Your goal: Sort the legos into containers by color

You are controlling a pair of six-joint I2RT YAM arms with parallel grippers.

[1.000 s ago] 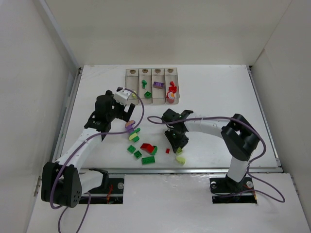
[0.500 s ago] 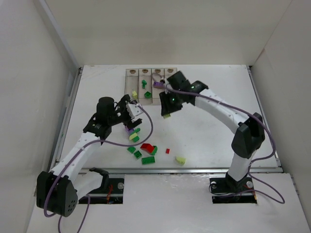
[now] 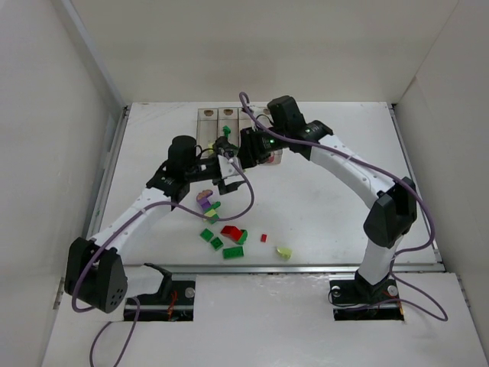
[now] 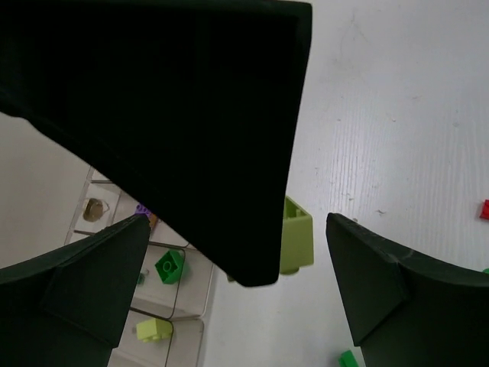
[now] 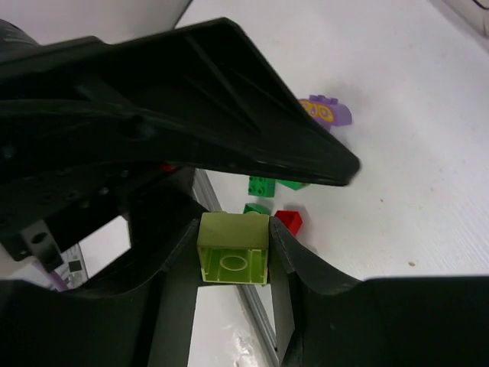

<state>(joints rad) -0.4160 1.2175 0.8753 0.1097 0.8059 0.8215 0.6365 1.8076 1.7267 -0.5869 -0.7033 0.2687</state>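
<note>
My right gripper (image 3: pixel 247 155) is shut on a yellow-green lego (image 5: pixel 233 258) and hangs at the near end of the containers (image 3: pixel 208 116). In the right wrist view the brick sits squarely between the fingers (image 5: pixel 294 252). My left gripper (image 3: pixel 227 171) is open and empty, right beside the right one. From the left wrist the held brick (image 4: pixel 297 237) shows behind the dark bulk of the right gripper. The clear compartments (image 4: pixel 191 294) hold a green brick (image 4: pixel 170 265), a yellow-green one (image 4: pixel 155 329) and a purple one (image 4: pixel 141 208).
Loose legos lie on the table in front: a purple and yellow-green cluster (image 3: pixel 205 205), green ones (image 3: pixel 232 252), a red one (image 3: pixel 231 231), a tiny red one (image 3: pixel 263 238) and a yellow-green one (image 3: pixel 284 251). White walls enclose the table.
My right gripper has carried the yellow-green brick from the table's front up to the containers. My left gripper has swung right and back, ending close beside it.
</note>
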